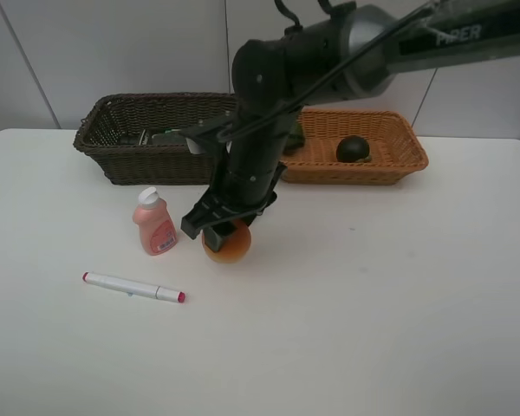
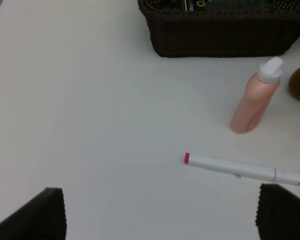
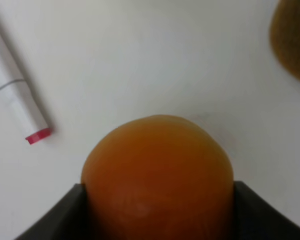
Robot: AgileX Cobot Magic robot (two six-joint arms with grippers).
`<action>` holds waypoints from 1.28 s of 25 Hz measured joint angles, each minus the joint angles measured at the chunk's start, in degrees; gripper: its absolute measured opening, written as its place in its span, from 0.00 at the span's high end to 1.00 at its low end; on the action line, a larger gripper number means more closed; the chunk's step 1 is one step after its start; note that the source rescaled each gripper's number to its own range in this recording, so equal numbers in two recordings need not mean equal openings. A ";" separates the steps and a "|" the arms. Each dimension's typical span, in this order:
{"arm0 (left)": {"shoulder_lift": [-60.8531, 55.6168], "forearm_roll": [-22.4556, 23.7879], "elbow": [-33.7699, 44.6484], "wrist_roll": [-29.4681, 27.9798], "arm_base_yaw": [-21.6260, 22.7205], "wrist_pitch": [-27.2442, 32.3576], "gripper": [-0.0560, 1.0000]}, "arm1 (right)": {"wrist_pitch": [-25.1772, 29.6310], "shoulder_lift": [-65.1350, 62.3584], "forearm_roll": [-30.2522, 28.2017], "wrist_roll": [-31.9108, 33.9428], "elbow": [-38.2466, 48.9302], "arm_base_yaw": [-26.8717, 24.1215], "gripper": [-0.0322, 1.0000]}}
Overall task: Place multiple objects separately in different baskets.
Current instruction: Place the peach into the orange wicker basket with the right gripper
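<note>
My right gripper (image 1: pixel 224 229) reaches across the middle and is shut on the orange-red fruit (image 1: pixel 227 244) (image 3: pixel 157 175), which fills the gap between its dark fingers (image 3: pixel 65 215). I cannot tell whether the fruit touches the table. The pink white-capped bottle (image 1: pixel 154 223) (image 2: pixel 254 100) stands just left of it. The white pink-tipped marker (image 1: pixel 133 287) (image 2: pixel 242 169) (image 3: pixel 20 107) lies nearer the front. The dark brown basket (image 1: pixel 113 143) (image 2: pixel 225 37) and the light orange basket (image 1: pixel 390 160) stand side by side at the back. My left gripper (image 2: pixel 160 212) is open over bare table, short of the marker.
A dark-green round fruit (image 1: pixel 353 149) lies in the orange basket. Dark items, hard to make out, lie in the brown basket. The right arm (image 1: pixel 269 113) hides the gap between the baskets. A blurred tan shape (image 3: pixel 292 40) shows at the edge of the right wrist view.
</note>
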 joint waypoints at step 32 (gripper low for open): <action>0.00 0.00 0.00 0.00 0.00 0.00 0.00 | -11.17 8.38 -10.76 11.24 -15.07 -24.22 0.61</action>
